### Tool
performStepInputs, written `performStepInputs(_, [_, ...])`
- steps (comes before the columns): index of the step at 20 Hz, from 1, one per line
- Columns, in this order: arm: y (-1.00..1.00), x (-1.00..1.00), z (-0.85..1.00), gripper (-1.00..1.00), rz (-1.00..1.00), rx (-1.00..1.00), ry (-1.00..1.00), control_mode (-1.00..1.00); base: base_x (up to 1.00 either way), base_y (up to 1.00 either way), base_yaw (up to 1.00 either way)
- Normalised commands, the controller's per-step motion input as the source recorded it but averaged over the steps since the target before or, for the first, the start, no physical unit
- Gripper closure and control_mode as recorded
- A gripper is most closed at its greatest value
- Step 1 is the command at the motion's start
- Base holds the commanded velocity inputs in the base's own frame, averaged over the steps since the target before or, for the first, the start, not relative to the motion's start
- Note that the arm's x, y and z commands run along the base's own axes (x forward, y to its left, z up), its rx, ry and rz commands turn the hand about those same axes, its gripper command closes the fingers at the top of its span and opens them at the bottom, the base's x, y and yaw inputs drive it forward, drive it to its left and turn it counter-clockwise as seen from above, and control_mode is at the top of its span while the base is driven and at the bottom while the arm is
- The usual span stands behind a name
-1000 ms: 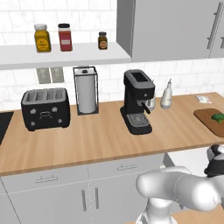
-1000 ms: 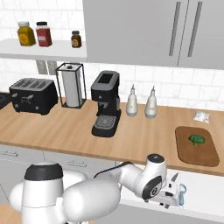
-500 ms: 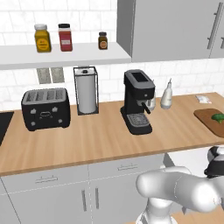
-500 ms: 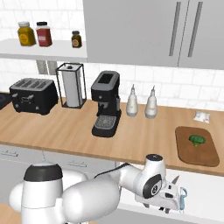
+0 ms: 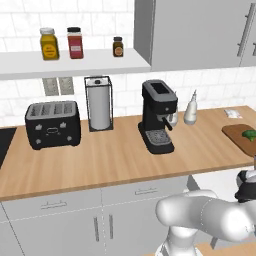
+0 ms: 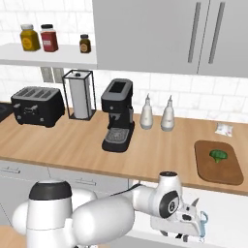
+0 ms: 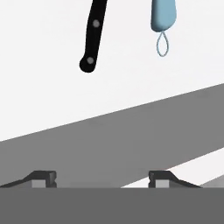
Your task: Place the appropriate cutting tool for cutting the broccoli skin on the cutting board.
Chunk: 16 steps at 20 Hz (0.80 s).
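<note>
The step in hand is judged to be pulling the drawer further open, with nothing yet picked up. The tool is seen low in front of the cabinets, below the edge of the surface, in what appears to be an opened drawer. In the hand view its two tips stand apart with nothing between them, so it is open and empty.

Ahead of the tips, on a white floor, a black riveted handle and a pale blue handle with a wire loop are laid side by side, a little apart. Since skin is to be removed, the blue one is taken to be a peeler and the likelier choice, though this cannot be confirmed.

The next move calls for the tool to keep pulling the drawer open, before reaching for the chosen handle.

The cutting board lies on the surface at the right, with the broccoli resting on its far half.

Both implements are cut off at the top of the hand view, so neither blade is seen. In the left base view the board is clipped by the frame.
</note>
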Motion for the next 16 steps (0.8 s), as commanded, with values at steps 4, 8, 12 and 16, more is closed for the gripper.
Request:
performStepInputs(4, [0.07,-0.77,-0.49,-1.0,0.0,-0.08,0.04,-1.0,0.0,0.0,0.0])
performStepInputs(8, [0.01,-0.33,-0.17,-1.0,0.0,-0.03,0.0,-1.0,0.0,0.0,0.0])
performStepInputs(12, [-0.13,0.2,0.15,-1.0,0.0,0.01,0.0,-1.0,0.0,0.0,0.0])
performStepInputs(16, [-0.24,0.29,0.04,-1.0,0.0,0.02,0.0,-1.0,0.0,0.0,0.0])
